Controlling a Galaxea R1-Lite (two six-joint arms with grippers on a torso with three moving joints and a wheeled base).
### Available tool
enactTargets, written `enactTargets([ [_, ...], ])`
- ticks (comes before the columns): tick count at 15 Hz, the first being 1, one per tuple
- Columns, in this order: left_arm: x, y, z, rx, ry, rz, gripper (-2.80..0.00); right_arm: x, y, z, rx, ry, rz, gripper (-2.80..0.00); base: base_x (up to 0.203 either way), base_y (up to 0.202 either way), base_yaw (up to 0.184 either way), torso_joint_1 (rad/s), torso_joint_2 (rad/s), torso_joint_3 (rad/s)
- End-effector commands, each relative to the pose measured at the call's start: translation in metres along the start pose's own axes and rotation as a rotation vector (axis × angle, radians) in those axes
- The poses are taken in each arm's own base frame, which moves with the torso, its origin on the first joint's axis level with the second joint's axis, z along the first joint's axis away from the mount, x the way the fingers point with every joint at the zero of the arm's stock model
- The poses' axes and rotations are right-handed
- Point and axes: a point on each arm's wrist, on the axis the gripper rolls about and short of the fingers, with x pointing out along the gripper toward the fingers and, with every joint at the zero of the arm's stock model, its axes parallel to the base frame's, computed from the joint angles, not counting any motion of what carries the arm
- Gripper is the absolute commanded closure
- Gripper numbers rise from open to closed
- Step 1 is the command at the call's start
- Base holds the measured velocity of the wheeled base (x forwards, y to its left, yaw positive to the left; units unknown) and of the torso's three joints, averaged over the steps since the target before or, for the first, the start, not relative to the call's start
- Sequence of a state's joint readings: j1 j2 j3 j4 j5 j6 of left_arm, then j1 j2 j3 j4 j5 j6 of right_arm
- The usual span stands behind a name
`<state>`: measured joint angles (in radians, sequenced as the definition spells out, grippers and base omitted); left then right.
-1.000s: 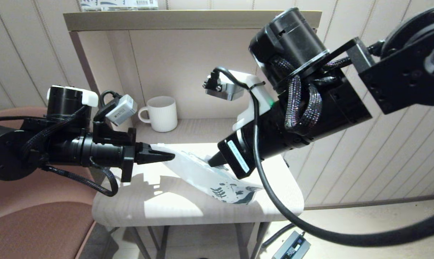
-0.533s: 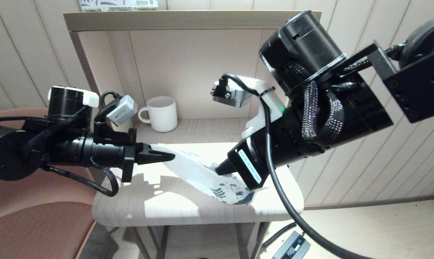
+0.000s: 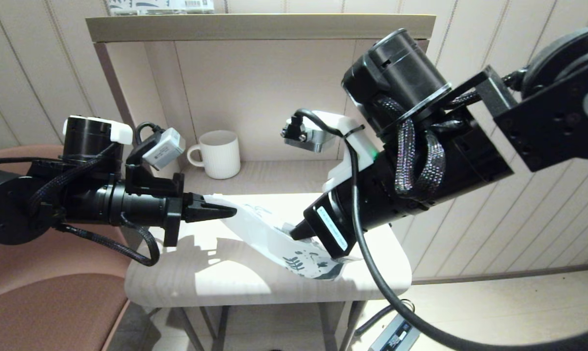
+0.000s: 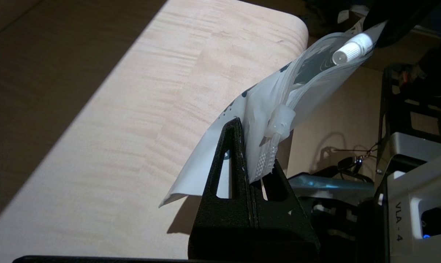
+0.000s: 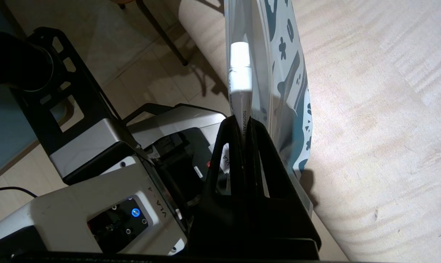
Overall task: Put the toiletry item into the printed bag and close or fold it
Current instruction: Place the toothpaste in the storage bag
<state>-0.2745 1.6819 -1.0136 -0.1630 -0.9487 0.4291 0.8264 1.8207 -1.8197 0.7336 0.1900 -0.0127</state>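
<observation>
Left gripper reaches in level from the left over the small pale table. Its jaws are closed tight on the plain, unprinted end of the printed bag; the left wrist view shows that edge of the bag pinched between the black fingers, with the zip slider just beyond them.

The bag hangs stretched between the two grippers, sloping down toward the right, with its leaf-printed end lowest, touching or just above the tabletop near the right front edge.

White ribbed mug stands farther back on the table, under the shelf, well apart from the bag.

Right gripper comes down at a slant from the upper right. Its jaws are clamped on a white toothpaste tube, the capped end pushed into the bag's open mouth. Printed side of the bag lies beside the tube.
</observation>
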Motion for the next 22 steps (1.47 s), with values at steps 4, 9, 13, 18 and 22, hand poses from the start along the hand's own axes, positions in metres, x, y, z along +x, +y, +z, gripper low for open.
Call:
enactTargets([
  [4,-0.001,-0.001,0.001,0.006,-0.005,-0.006,0.0,0.015,-0.002,0.004,0.001,0.016,0.0,0.0,0.0,0.0,0.0,0.0,0.0,0.0],
  [9,-0.001,-0.002,0.002,0.006,-0.008,-0.009,0.0,0.028,-0.004,0.011,0.005,0.013,-0.004,0.0,0.0,0.0,0.0,0.0,0.0,0.0],
  [13,-0.001,-0.002,0.002,0.003,-0.007,-0.009,0.0,0.041,-0.002,0.014,-0.004,0.019,-0.039,-2.8,0.0,0.0,0.0,0.0,0.0,0.0],
  [18,0.0,0.0,0.0,0.0,-0.003,-0.007,0.0,0.029,0.0,0.015,-0.011,-0.002,-0.038,-2.8,0.0,0.0,0.0,0.0,0.0,0.0],
  [22,0.001,0.001,-0.001,-0.005,-0.002,-0.007,0.0,0.005,0.007,0.015,-0.02,-0.04,-0.035,-2.8,0.0,0.0,0.0,0.0,0.0,0.0],
])
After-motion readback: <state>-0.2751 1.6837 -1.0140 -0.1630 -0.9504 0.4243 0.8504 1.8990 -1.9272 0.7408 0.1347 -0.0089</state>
